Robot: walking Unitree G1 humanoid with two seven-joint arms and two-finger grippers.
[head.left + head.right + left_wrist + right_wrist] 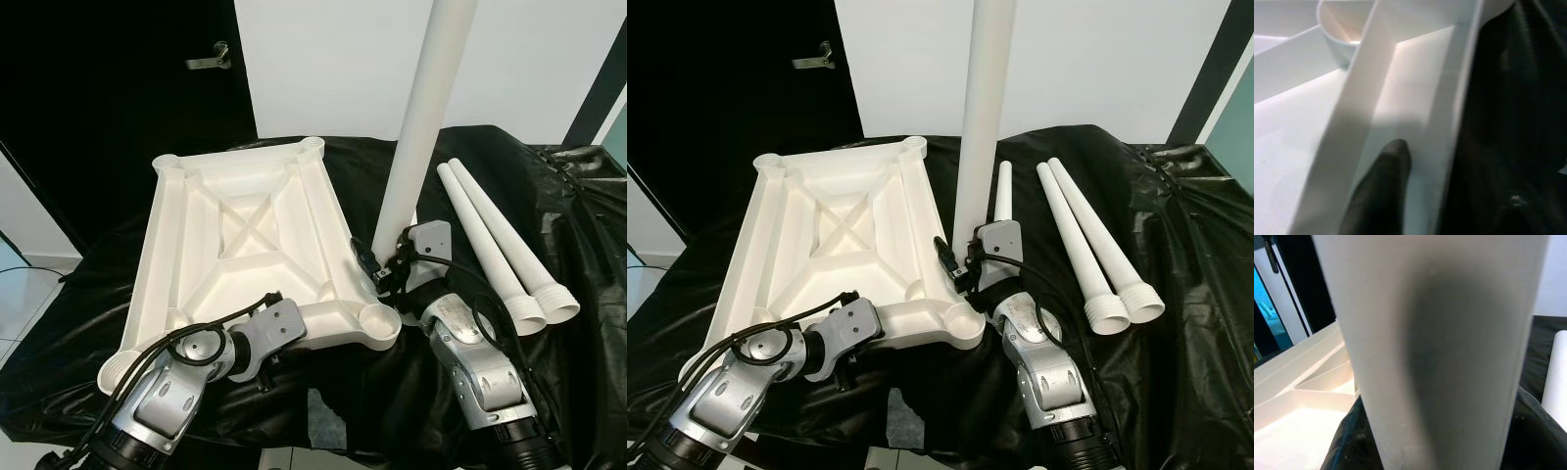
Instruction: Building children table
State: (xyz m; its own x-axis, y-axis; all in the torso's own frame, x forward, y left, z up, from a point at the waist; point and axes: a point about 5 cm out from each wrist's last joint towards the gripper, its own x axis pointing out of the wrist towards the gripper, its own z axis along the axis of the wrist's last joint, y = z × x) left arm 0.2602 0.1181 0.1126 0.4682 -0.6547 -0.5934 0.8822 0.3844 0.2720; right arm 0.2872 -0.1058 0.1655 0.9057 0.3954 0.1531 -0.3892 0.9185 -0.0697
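The white tabletop point(167, 220) lies upside down on a black sheet, its ribs and corner sockets facing up. My right gripper point(384, 266) is shut on the lower end of a white table leg point(423, 117), which stands upright just beyond the near right corner socket point(377, 317). In the right wrist view the leg point(1440, 347) is very close. My left gripper point(282, 333) is at the tabletop's near edge. One of its black fingers point(1383, 188) lies inside the rim wall, and the other is lost in the dark outside it.
Two more white legs point(502, 247) lie side by side on the sheet to the right, threaded ends toward me. A third leg point(1004, 191) lies behind the upright one. A black door with a handle point(208, 57) stands at the back left.
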